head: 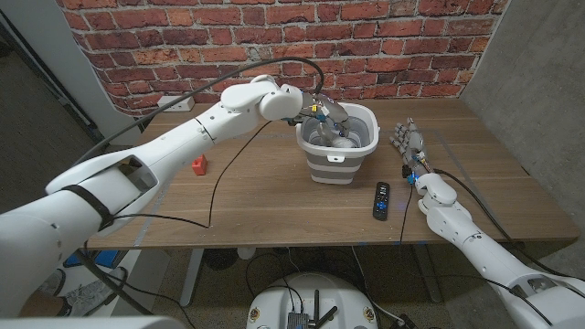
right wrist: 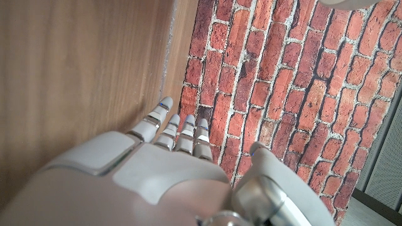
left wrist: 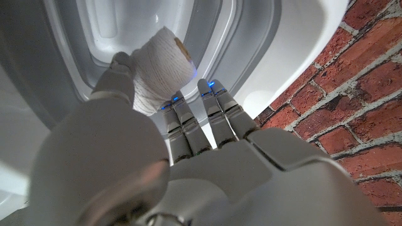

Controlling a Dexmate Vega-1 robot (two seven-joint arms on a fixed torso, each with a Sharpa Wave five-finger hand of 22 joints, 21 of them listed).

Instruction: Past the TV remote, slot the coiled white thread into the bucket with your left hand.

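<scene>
Left hand [left wrist: 188, 144] gripping thread [left wrist: 160, 66] over bucket [head: 366, 151]: lower, then release. Right hand [head: 409, 143] idle, fingers apart.

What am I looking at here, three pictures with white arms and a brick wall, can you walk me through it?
It is a robot with two white arms ending in humanlike hands, standing at a wooden table before a brick wall. The wide picture comes from a camera on its head, looking down. The other two come from cameras on each wrist, looking along the palm of that hand. The left hand reaches into a white and grey bucket and holds a spool of white thread over its inside. The right hand waits above the table, fingers apart, holding nothing. On the table: a black TV remote before the bucket and a small red object.
</scene>
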